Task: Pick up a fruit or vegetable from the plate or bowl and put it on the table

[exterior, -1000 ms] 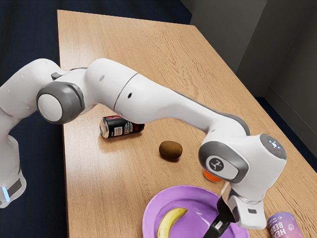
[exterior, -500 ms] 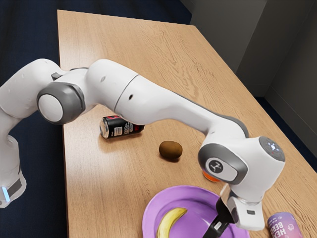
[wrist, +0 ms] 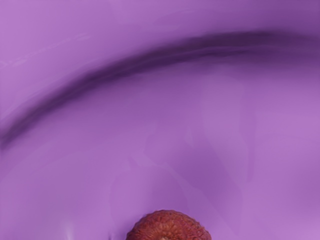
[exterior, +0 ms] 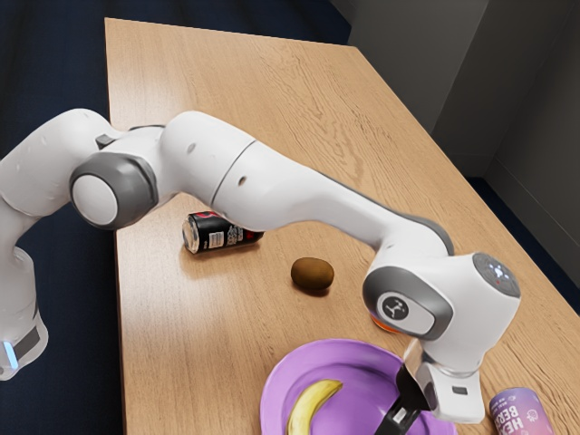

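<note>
Reaching over the plate (exterior: 335,349), in exterior view the fingers (exterior: 397,420) are cut off below; spread or pressed together, I cannot tell. Some table (exterior: 217,317) separates plate and kiwi (exterior: 313,273). Wrist view: the reddish fruit (wrist: 169,226), partly cut off, is inside the plate.

White-and-grey, rounded robot wrist (exterior: 444,304): slightly lower in the exterior view, a touch toward that view's left. Smooth white forearm (exterior: 313,198) also dipped a little. Bright orange, rounded item (exterior: 384,327) beneath wrist: now more covered, thinner sliver visible.
</note>
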